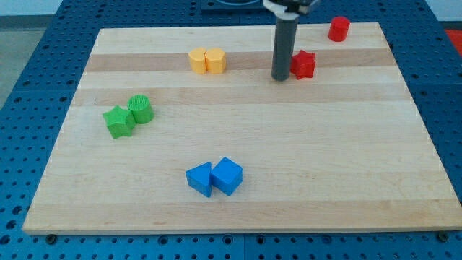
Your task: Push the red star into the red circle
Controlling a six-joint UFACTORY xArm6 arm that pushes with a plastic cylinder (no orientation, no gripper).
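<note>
Left to right: my tip (281, 77), a bare rod with no pincer to open or close, touches the red star's (303, 64) left side; the red circle (338, 29) sits apart, upper right. Push remains unfinished.

Two yellow blocks sit side by side and touching, to the view's left of my tip (281, 78) and slightly above it: one yellow block (197, 61) farther out, the other yellow block (215, 61) nearer; their shapes are unclear. Much farther left and lower, a green star (118, 121) touches a green cylinder (141, 108), the cylinder nearer the tip. Well below the tip and somewhat left, a blue cube (227, 175) touches a blue wedge-like block (199, 178). All rest on a wooden board (325, 159) lying on a blue perforated table (29, 65).
</note>
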